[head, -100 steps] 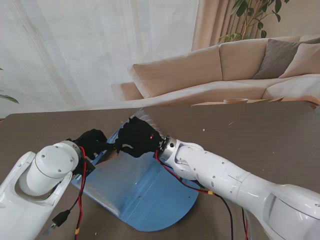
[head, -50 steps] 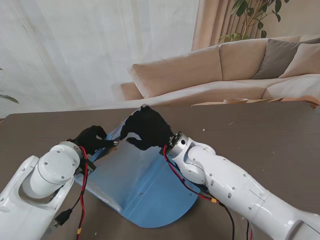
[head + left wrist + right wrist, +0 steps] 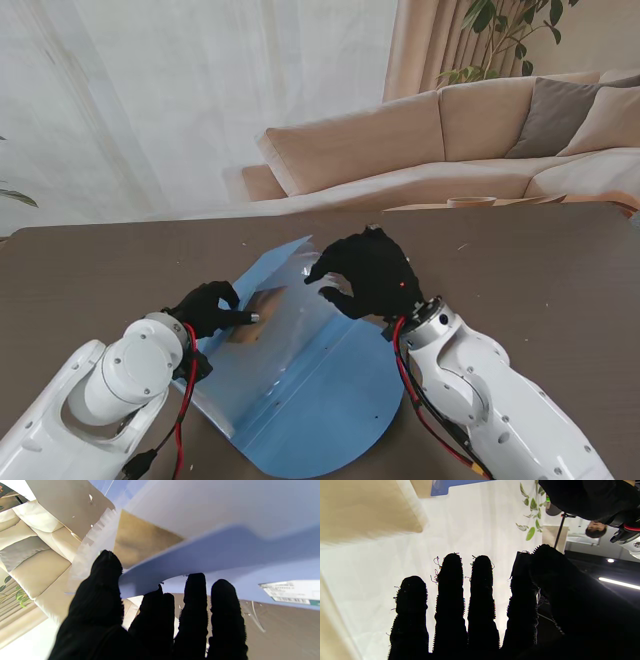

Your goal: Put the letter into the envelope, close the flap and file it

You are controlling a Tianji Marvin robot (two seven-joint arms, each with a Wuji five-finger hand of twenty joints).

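Stand view: a brown desk (image 3: 520,260) carries a large blue envelope (image 3: 320,400) lying open, its rounded flap (image 3: 330,425) spread flat on the side nearer to me. A beige sofa (image 3: 400,140) with a grey cushion (image 3: 555,115) stands beyond the far desk edge, before pale curtains (image 3: 150,100) and a potted plant (image 3: 500,30). Nothing on the desk lies between my two hands except the envelope itself.

My left hand (image 3: 208,308) rests at the envelope's left edge; in the left wrist view the thumb and fingers (image 3: 195,600) pinch the blue upper sheet (image 3: 212,555) at its edge and hold it raised off the desk. Beneath that sheet the pocket gapes, and a pale translucent sheet with a tan patch (image 3: 262,300) shows inside; whether this is the letter I cannot tell. A white printed label (image 3: 290,592) sits on the envelope's outer face.

My right hand (image 3: 368,272) hovers over the envelope's far right corner, fingers (image 3: 450,592) spread and loosely curled, holding nothing. Its wrist view shows curtain, sofa and a person (image 3: 595,530) in the room.
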